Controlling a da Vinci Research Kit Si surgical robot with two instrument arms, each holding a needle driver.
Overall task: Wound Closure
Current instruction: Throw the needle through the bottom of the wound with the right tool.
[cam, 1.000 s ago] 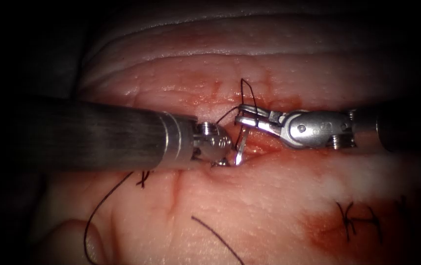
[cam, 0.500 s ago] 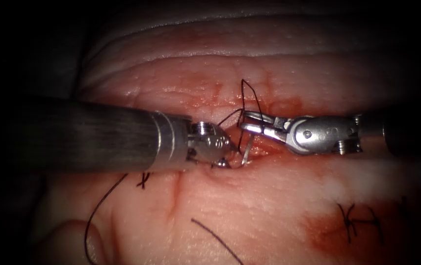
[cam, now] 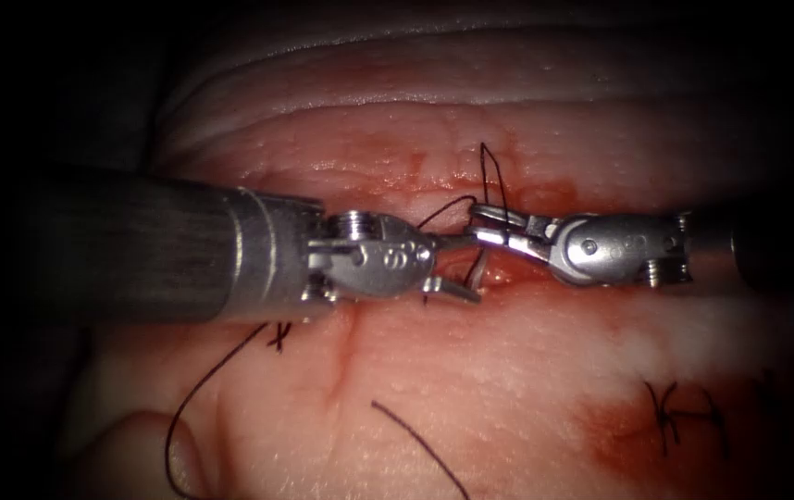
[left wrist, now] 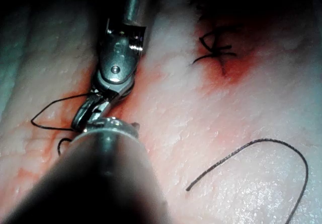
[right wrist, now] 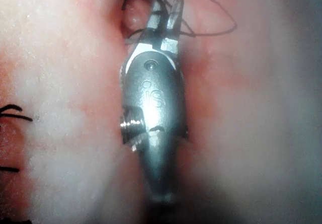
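Note:
The tissue [cam: 508,370] has a cut [cam: 517,275] running across the endoscope view, wet with red fluid. The curved needle [cam: 475,271] stands in the cut with its lower end in the near edge. My left tool [cam: 466,268] comes in from the left, open, one jaw above and one below, its tips at the needle. My right tool [cam: 478,225] lies just right of the needle, jaws slightly parted [right wrist: 166,10], holding nothing I can make out. Dark thread [cam: 492,176] loops up over the right tool's tips. In the left wrist view the right tool [left wrist: 89,110] sits beside a thread loop [left wrist: 50,116].
Tied stitches lie at the lower right [cam: 675,417] and under the left tool's shaft [cam: 274,338]. Loose thread [cam: 415,444] lies on the near tissue, with another long strand [cam: 193,398] at the lower left. A finished knot [left wrist: 216,50] shows in the left wrist view.
The right tool shifted a little to the right. The left tool drew its shaft back to the left and opened its jaws at the needle.

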